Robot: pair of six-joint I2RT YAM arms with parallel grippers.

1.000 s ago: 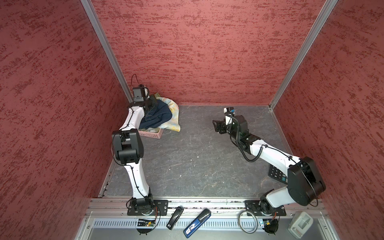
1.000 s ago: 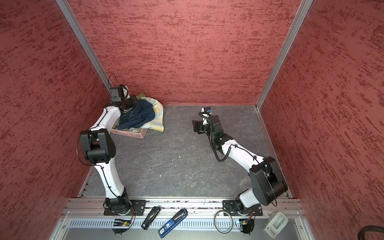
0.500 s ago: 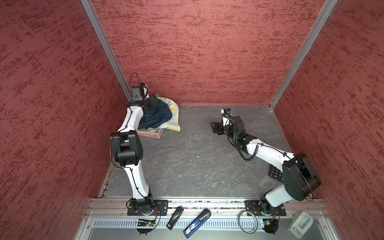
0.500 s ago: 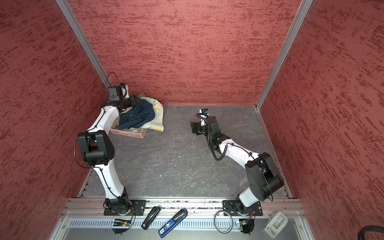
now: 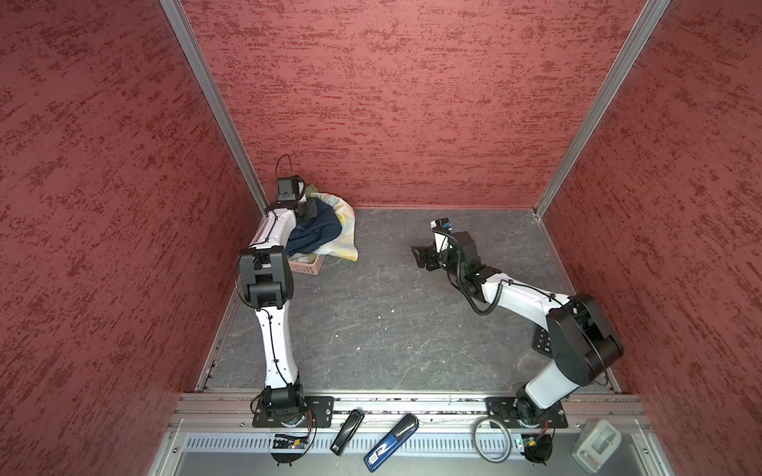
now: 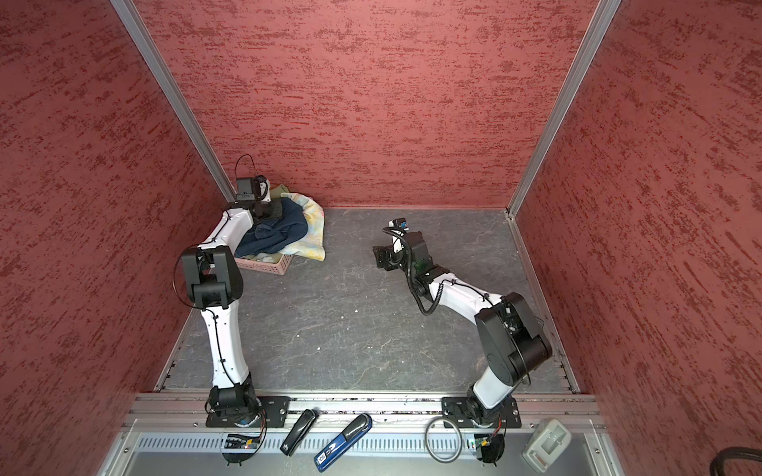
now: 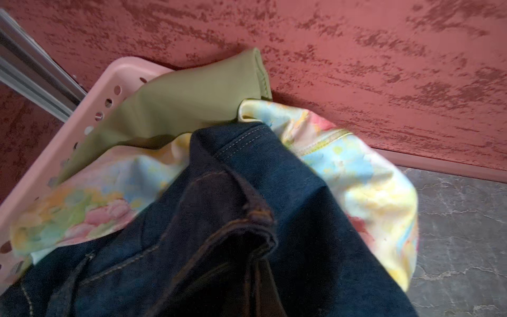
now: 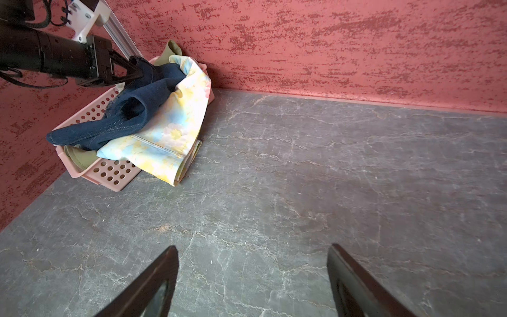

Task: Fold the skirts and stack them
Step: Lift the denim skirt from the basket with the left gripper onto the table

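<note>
Three skirts, first item in hand: our left gripper [image 8: 134, 72] pinches the denim skirt [image 8: 123, 109] atop the pastel skirt [image 8: 175, 120] and olive skirt [image 7: 178, 101] in the pink basket [image 8: 109, 170], back-left corner. Next, we judge: lift it clear. Right gripper [image 8: 253, 247]: spread, empty, over the tabletop [image 8: 301, 178].

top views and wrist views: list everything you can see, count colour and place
denim skirt: 1, dark blue, top of the basket pile
floral skirt: 1, pastel yellow-blue, under the denim, spilling onto the table
green skirt: 1, olive, in the basket against the back wall
basket: 1, pink, far left corner
table: 1, grey marbled
walls: 3, red textured
keypad: 1, black, right edge, partly under the arm
black tool: 1, front ledge
blue tool: 1, front ledge
cable loop: 1, grey, front ledge
grey box: 1, front ledge, right end
left gripper: shut on denim skirt
right gripper: open, above bare table
</note>
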